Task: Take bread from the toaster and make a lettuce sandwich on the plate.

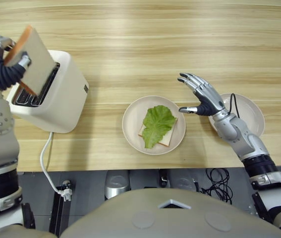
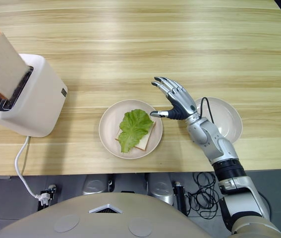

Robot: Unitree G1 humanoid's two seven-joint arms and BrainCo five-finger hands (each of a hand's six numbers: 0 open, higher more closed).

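The left hand (image 1: 2,69) is closed around a slice of bread (image 1: 35,58), holding it tilted just above the slots of the white toaster (image 1: 66,99) at the left of the wooden surface (image 1: 155,44). On the plate (image 1: 129,121) in the middle lies another slice (image 1: 166,140) with a lettuce leaf (image 1: 156,124) on top. The right hand (image 1: 205,98) hovers just right of that plate, fingers spread and holding nothing. A second plate (image 1: 253,116) sits beneath its forearm.

No text or number can be read. The toaster (image 1: 66,99) carries a small dark mark (image 1: 86,89) on its side, too small to make out.
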